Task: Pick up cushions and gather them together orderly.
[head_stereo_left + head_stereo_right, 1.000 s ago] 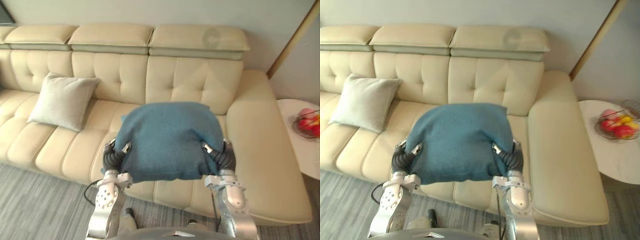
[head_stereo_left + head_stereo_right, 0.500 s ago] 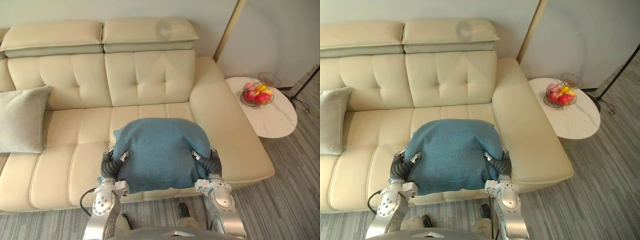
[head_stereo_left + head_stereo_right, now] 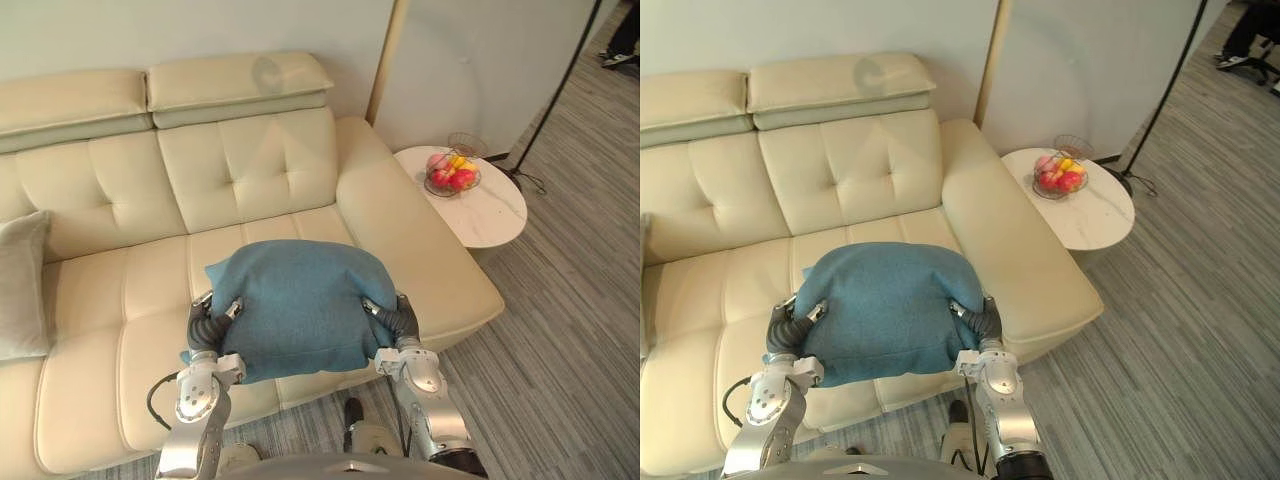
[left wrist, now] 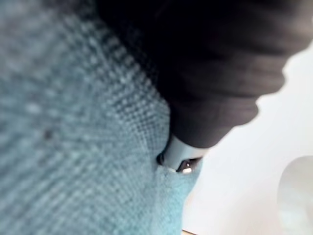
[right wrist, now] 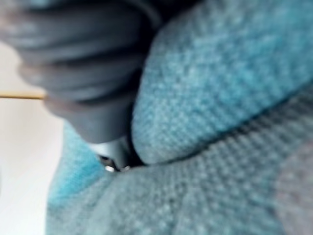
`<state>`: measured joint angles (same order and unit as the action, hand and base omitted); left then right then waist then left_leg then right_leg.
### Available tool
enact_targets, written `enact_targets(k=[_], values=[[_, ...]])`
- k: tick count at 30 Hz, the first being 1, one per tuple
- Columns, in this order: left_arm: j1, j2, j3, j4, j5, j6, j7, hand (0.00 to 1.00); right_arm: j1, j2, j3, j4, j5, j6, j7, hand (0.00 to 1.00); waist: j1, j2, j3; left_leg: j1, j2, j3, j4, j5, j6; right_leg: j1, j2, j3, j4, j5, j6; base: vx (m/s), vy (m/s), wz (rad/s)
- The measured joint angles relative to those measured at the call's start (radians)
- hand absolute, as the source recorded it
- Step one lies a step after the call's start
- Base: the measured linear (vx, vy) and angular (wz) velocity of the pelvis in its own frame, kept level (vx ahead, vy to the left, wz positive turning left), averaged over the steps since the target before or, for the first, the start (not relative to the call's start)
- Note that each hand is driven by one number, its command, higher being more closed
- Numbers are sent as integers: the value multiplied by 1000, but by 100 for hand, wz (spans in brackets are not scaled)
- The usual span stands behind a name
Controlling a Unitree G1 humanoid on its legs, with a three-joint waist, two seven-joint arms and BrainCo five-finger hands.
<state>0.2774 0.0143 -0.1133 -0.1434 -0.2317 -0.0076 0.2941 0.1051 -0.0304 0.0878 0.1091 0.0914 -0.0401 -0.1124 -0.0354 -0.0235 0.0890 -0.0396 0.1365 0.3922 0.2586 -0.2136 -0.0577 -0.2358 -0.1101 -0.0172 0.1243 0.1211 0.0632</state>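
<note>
I hold a blue cushion up in front of me, over the front of the cream sofa's seat. My left hand grips its left side and my right hand its right side, thumbs pressed into the top of the cloth. Close up, the blue weave bunches against the left hand's dark cover, and the cloth folds around the right hand. A light grey cushion leans on the sofa at the far left edge.
The sofa's wide right armrest lies just right of the blue cushion. Beyond it stands a round white side table with a wire fruit bowl. A thin black lamp pole rises from the grey carpet.
The camera has swung to the right: the grey cushion has slid to the left edge and the side table and carpet have come into view. Both hands still hold the blue cushion.
</note>
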Motion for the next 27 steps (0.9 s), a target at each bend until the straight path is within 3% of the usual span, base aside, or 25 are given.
enact_targets(k=[1,4,5,7,10,11,12,13,15,16,17,18,19,20,23,27], values=[[-3,2,-1,0,0,0,0,100,-1,-3,0,-1,1,0,0,100,-2,-8,-5,-2,-5,-5,1,-2,-4,5,1,0,-10,-9,2,60,-93,3],[-15,-13,-18,3,0,2,-1,100,12,-37,-2,-15,24,0,0,100,-24,47,17,-3,16,-87,1,-12,-28,32,22,-57,10,-60,-7,118,-76,22],[-14,-19,-21,3,0,2,-2,100,21,-39,-2,-19,29,1,0,100,-25,55,19,10,29,-93,-2,-4,-28,45,28,-76,21,-74,-13,218,-114,49],[-11,-30,-23,3,-1,4,-4,100,71,-38,-1,-76,32,3,-1,100,-18,57,20,18,61,-113,60,16,-42,91,41,-123,51,-116,-17,197,-118,53],[3,-45,-6,0,-4,5,-13,100,124,-39,7,-212,45,3,-3,100,12,58,22,-78,122,-117,344,67,-14,154,45,-152,71,-179,-35,189,-168,34],[12,-53,7,-4,-10,5,-17,100,129,-38,15,-240,65,3,-3,100,19,53,23,-110,141,-115,438,111,-6,182,42,-150,66,-198,-48,120,-54,6],[23,-63,10,-10,-20,4,-19,100,130,-40,19,-260,72,1,-3,100,35,45,23,-131,158,-109,467,94,-3,197,38,-150,62,-212,-52,150,-34,3],[30,-73,8,-20,-23,4,-20,100,129,-40,18,-276,74,-1,-5,100,39,56,13,-127,158,-97,432,57,6,201,37,-150,61,-221,-55,197,0,10],[21,-75,8,-45,-24,1,-26,100,119,-39,17,-292,80,-8,-10,100,36,60,10,-106,121,-93,285,-18,11,202,19,-150,62,-224,-45,172,48,22],[17,-75,8,-44,-24,-2,-26,100,115,-39,16,-290,80,-9,-13,100,41,53,9,-87,91,-102,186,-17,2,201,3,-152,62,-213,-28,141,105,7],[18,-75,4,-45,-24,-4,-26,100,115,-39,13,-288,78,-9,-22,100,47,59,5,-31,56,-124,-3,56,-5,202,-5,-149,62,-212,-18,168,189,-8],[19,-78,3,-44,-23,-4,-26,100,114,-39,12,-287,77,-8,-24,100,51,67,3,-14,54,-126,-52,113,-4,202,0,-145,62,-213,-7,129,191,-24],[19,-76,5,-38,-21,-3,-26,100,111,-27,14,-270,77,-5,-25,100,57,62,-1,4,47,-117,-68,137,-47,207,-3,-125,56,-208,7,148,239,-21],[26,-68,4,-39,-20,-3,-26,100,124,-11,13,-264,76,-3,-26,100,57,32,-5,6,25,-117,-76,135,-39,220,-17,-122,25,-188,15,103,177,-12],[35,-42,-6,-30,-19,-2,-26,100,125,22,4,-236,64,0,-26,100,51,-15,-18,19,-18,-116,-121,144,-24,238,-47,-124,-34,-169,26,68,131,4],[41,-40,-6,-15,-4,-1,-26,100,123,27,5,-197,57,0,-26,100,49,-18,-20,22,-42,-117,-144,149,-14,250,-61,-123,-71,-149,28,16,61,2]])
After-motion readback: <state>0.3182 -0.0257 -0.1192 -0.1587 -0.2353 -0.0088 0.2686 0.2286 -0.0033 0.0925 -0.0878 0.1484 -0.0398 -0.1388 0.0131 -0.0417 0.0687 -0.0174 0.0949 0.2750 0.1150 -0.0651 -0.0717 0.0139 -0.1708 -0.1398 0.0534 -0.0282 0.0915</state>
